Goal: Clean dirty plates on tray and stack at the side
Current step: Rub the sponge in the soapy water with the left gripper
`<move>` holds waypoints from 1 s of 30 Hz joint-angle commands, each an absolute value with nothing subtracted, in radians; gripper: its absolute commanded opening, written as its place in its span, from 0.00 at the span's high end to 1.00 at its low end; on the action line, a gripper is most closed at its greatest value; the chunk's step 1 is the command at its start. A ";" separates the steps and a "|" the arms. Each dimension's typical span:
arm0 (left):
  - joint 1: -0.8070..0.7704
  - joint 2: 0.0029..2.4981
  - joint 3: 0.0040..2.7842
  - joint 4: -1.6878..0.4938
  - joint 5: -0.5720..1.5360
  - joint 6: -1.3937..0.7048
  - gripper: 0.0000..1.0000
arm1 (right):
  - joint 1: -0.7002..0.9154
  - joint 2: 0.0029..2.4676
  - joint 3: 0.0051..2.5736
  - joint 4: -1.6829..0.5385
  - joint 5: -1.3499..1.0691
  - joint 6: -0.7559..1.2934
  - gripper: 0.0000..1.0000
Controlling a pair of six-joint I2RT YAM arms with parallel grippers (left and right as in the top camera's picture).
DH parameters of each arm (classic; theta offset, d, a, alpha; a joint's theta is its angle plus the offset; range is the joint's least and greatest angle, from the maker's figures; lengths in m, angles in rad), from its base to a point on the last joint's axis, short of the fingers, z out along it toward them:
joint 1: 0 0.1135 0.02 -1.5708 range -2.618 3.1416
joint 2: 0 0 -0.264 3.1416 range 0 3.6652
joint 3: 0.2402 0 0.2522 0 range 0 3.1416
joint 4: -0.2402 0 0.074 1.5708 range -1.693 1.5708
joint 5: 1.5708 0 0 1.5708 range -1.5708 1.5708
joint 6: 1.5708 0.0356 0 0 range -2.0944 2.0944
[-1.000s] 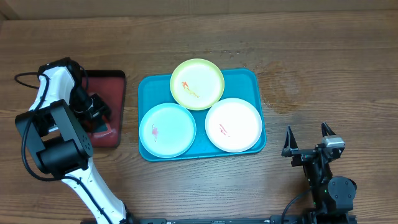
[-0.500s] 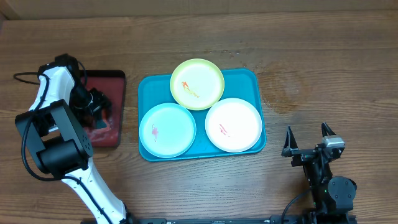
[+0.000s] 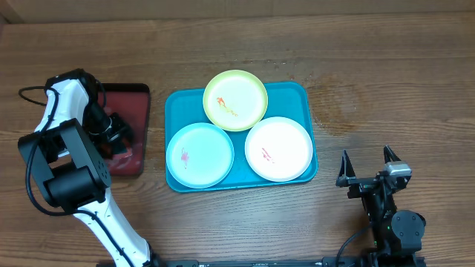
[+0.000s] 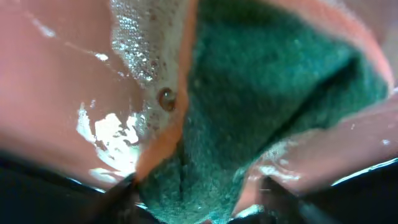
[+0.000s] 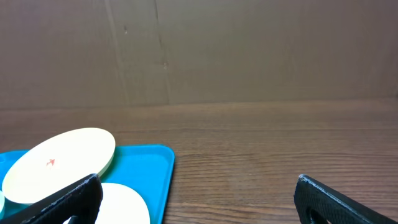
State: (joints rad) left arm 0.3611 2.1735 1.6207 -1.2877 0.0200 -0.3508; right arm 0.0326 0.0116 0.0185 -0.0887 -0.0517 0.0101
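Broadly, the wooden table [image 3: 386, 74] fills the overhead view, and the tray [image 3: 293, 96] lies near its middle with all three plates on it. To its left sits a smaller dark red tray [image 3: 130, 100], wet and glossy in the left wrist view.

The yellow-green plate [image 3: 235, 99] is at the far side, its rim reaching over the tray's far edge. The pale blue plate [image 3: 200, 154] takes the near left corner and the white plate [image 3: 278, 148] the near right, side by side.

The left gripper [image 3: 113, 126] hangs low over the dark red tray. Its camera is pressed close to a green sponge [image 4: 249, 93] with foam [image 4: 140, 43] beside it; whether the fingers pinch the sponge cannot be told. The right gripper [image 3: 365, 159] hovers near the table's front edge, right of the tray, fingers spread wide and holding nothing.

An orange smear [image 3: 225, 105] marks the yellow-green plate, and small red marks show on the other two.
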 commanded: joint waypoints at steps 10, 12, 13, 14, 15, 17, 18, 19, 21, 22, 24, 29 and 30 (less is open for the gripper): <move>0.366 2.186 1.637 -1.232 0.121 -0.367 0.94 | 0.026 0.003 0.008 -0.081 -0.046 0.006 0.00; 0.366 2.186 1.637 -1.218 0.152 -0.367 0.58 | 0.026 0.003 0.008 -0.081 -0.046 0.007 0.00; 0.366 2.186 1.637 -1.209 0.150 -0.367 0.22 | 0.026 0.003 0.008 -0.081 -0.046 0.007 0.00; 0.366 2.186 1.637 -1.194 0.145 -0.360 0.00 | 0.026 0.003 0.008 -0.081 -0.046 0.007 0.00; 0.366 2.186 1.637 -1.173 0.138 -0.347 0.00 | 0.026 0.003 0.008 -0.081 -0.046 0.007 0.00; 0.366 2.186 1.637 -1.133 0.084 -0.333 0.00 | 0.026 0.003 0.008 -0.081 -0.046 0.007 0.00; 0.366 2.186 1.637 -1.113 0.050 -0.333 0.00 | 0.026 0.003 0.008 -0.081 -0.046 0.007 0.00; 0.366 2.186 1.637 -1.093 0.025 -0.332 0.00 | 0.026 0.003 0.008 -0.081 -0.046 0.007 0.00; 0.366 2.186 1.637 -1.055 -0.026 -0.320 0.00 | 0.026 0.003 0.008 -0.081 -0.046 0.007 0.00; 0.366 2.186 1.637 -1.036 -0.043 -0.300 0.00 | 0.026 0.003 0.008 -0.081 -0.046 0.007 0.00; 0.366 2.186 1.637 -1.006 -0.048 -0.250 0.00 | 0.026 0.003 0.008 -0.081 -0.046 0.007 0.00; 0.366 2.186 1.637 -1.010 -0.009 -0.179 0.44 | 0.026 0.003 0.008 -0.081 -0.046 0.006 0.00; 0.366 2.186 1.637 -1.019 0.009 -0.179 0.52 | 0.026 0.003 0.008 -0.081 -0.046 0.006 0.00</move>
